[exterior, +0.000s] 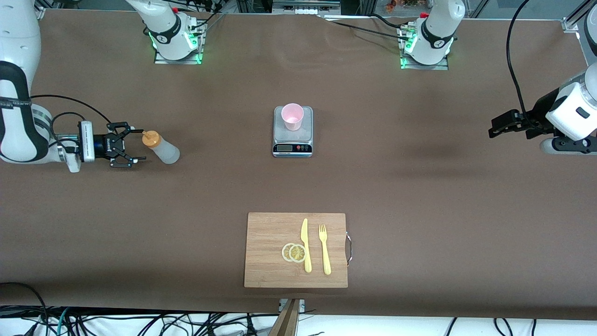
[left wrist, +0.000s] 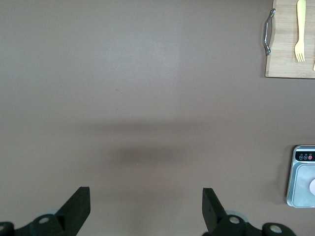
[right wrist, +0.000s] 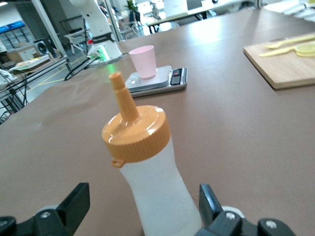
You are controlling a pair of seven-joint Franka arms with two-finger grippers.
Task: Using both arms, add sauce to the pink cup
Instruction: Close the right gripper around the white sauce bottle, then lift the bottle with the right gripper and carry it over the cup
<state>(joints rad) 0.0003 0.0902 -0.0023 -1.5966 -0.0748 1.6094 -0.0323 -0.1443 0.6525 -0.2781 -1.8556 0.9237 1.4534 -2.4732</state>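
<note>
The sauce bottle [exterior: 163, 148], whitish with an orange nozzle cap, stands upright toward the right arm's end of the table. My right gripper [exterior: 138, 146] is low beside it and open. In the right wrist view the sauce bottle [right wrist: 155, 189] rises between the spread fingers [right wrist: 78, 200], with a gap on each side. The pink cup [exterior: 292, 116] stands upright on a small silver scale [exterior: 293, 140] at the table's middle, and the pink cup [right wrist: 143, 61] also shows past the bottle. My left gripper [exterior: 493, 129] hangs open over bare table at the left arm's end, and the left gripper [left wrist: 146, 201] holds nothing.
A wooden cutting board [exterior: 268, 233] lies nearer the front camera than the scale, carrying a yellow knife [exterior: 306, 245], a yellow fork [exterior: 324, 249] and two lemon slices [exterior: 294, 252]. Brown table cover lies between the bottle and the scale.
</note>
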